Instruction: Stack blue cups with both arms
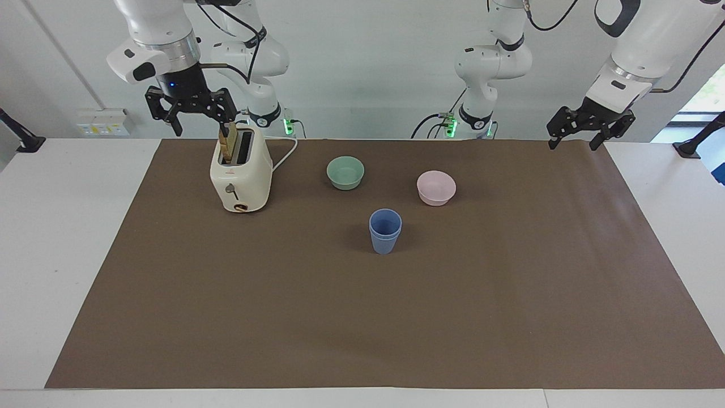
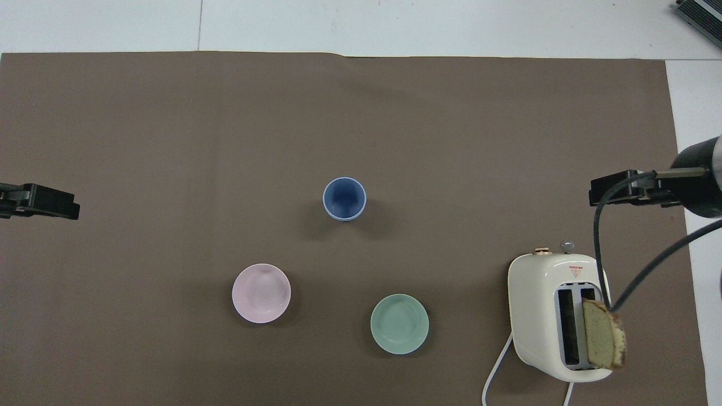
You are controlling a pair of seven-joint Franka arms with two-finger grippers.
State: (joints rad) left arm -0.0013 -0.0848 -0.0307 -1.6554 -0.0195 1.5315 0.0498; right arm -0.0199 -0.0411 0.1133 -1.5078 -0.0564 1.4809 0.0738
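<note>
The two blue cups (image 1: pixel 385 231) stand nested one inside the other near the middle of the brown mat; they also show in the overhead view (image 2: pixel 344 198). My right gripper (image 1: pixel 191 116) is open and empty, raised in the air above the toaster at the right arm's end; its tip shows in the overhead view (image 2: pixel 620 189). My left gripper (image 1: pixel 573 139) is open and empty, held up over the mat's edge at the left arm's end, and waits there; it also shows in the overhead view (image 2: pixel 39 201).
A cream toaster (image 1: pixel 241 175) with a bread slice (image 1: pixel 228 141) in one slot stands at the right arm's end. A green bowl (image 1: pixel 345 172) and a pink bowl (image 1: pixel 436 187) sit nearer to the robots than the cups.
</note>
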